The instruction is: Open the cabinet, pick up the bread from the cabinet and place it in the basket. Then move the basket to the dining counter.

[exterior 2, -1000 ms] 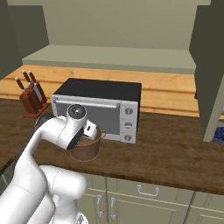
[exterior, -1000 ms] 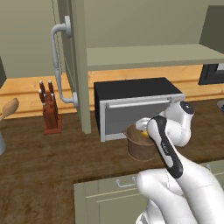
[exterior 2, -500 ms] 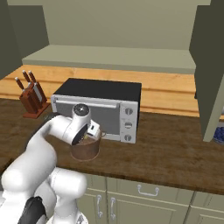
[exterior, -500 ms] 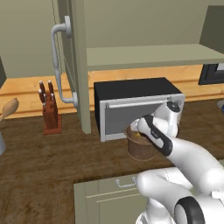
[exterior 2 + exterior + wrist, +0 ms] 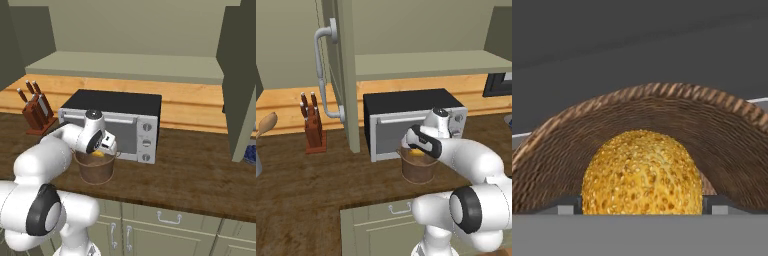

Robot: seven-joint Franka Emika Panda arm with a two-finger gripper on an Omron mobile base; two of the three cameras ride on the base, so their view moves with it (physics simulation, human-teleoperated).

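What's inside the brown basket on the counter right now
The bread, a golden-yellow lump, is held in the basket's mouth, between the jaws of the gripper. The basket's floor under the bread is covered, and in both base views the arm hides much of its inside.

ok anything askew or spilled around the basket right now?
Nothing stands out. The basket stands upright on the worktop in front of the toaster oven, the bread is held in its mouth, and the cabinet door hangs open.

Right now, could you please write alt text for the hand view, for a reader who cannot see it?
A round golden-yellow bread is held in the mouth of the brown woven basket, whose wall arcs behind it. The end effector is closed on the bread, with a finger tip on either side.
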